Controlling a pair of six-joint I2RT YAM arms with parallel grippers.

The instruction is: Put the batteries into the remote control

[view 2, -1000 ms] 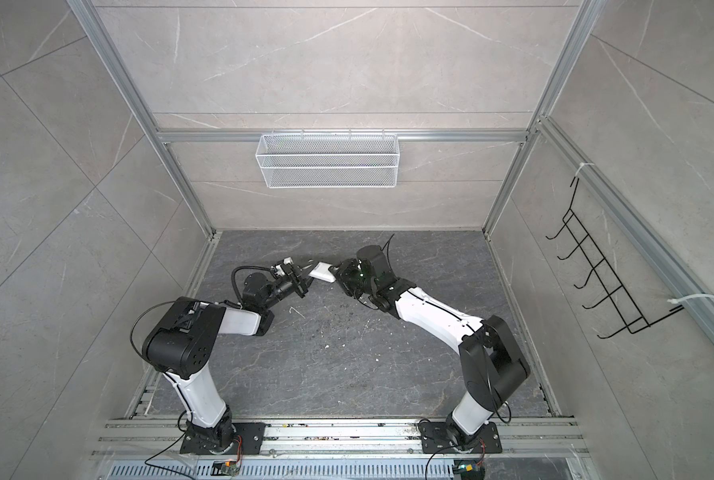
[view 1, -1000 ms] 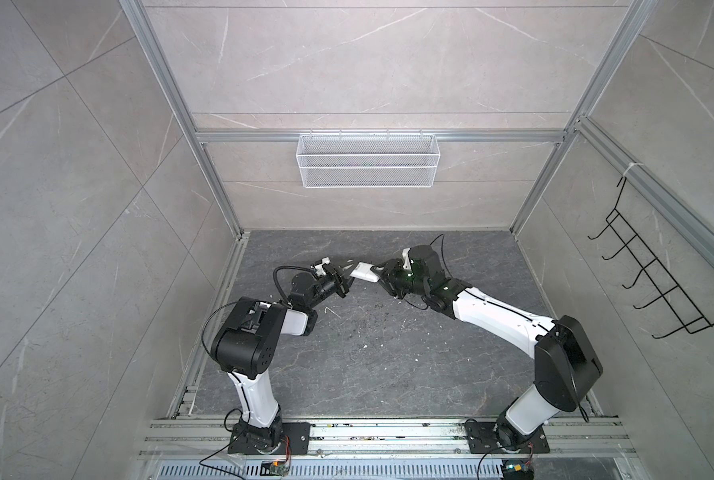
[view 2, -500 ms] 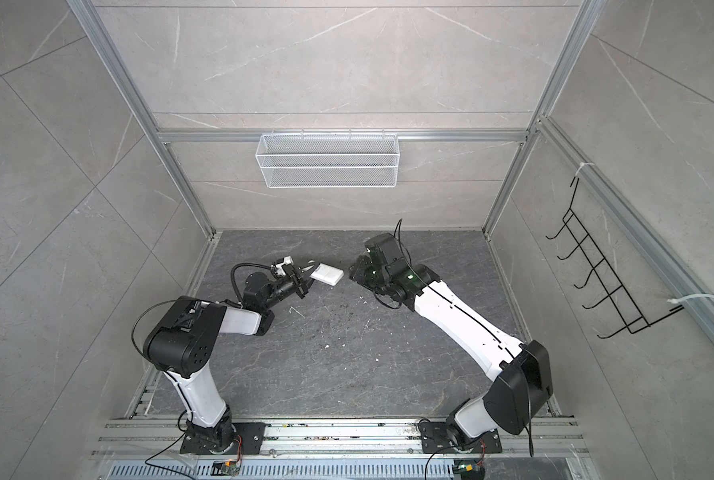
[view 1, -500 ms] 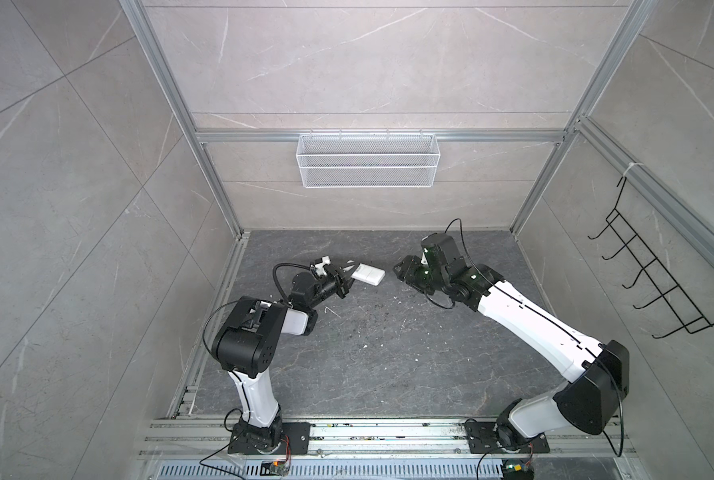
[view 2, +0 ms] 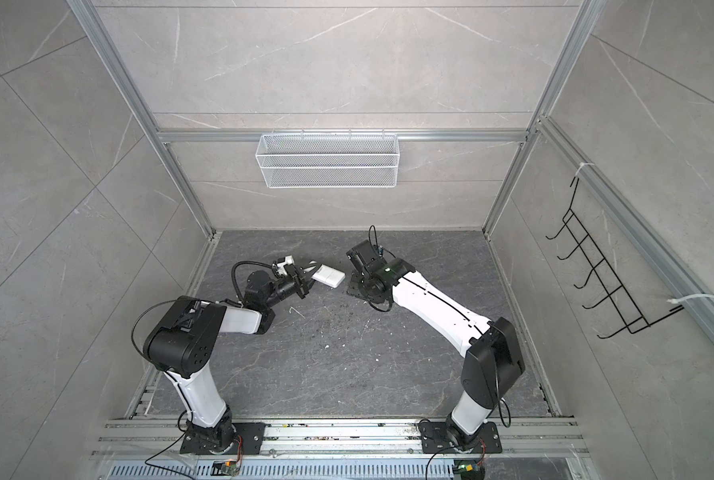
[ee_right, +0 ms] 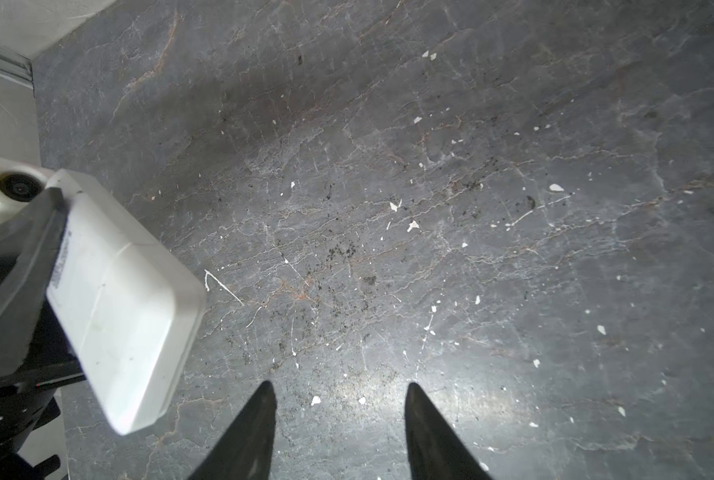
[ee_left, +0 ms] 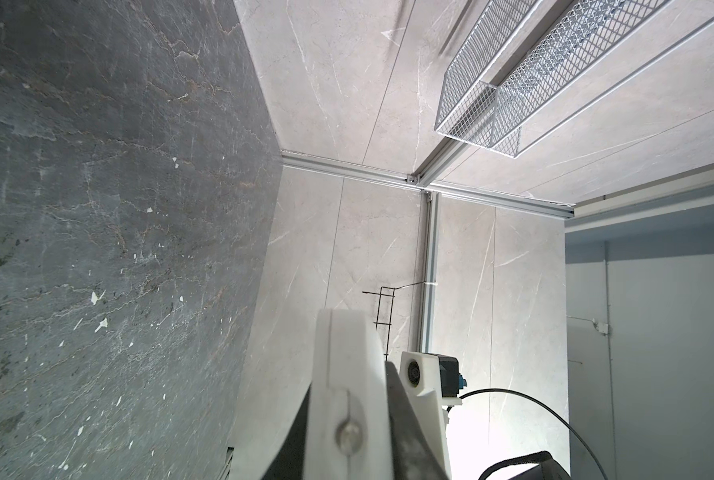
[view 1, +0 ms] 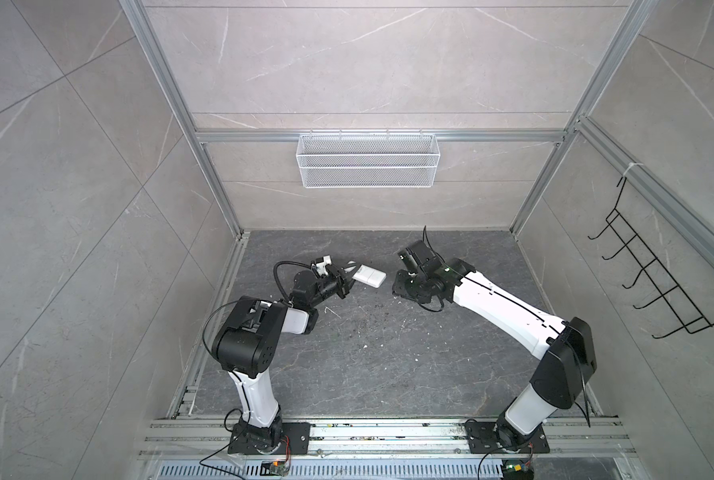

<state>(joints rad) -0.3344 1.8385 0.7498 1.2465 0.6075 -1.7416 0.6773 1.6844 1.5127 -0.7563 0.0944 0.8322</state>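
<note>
White remote control [ee_right: 122,299], back outward, is clamped at one end in the left gripper [view 1: 348,280] above the dark stone floor [ee_right: 430,208]; right gripper [ee_right: 338,390] hangs beside it, jaws half-spread, empty; no batteries visible; best hold the remote steady, its back facing the right arm.

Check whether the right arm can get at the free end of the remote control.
Probably yes. The left gripper holds the remote control by one end, its free end pointing toward the right gripper, whose jaws stand open and empty close by, with nothing between them.
</note>
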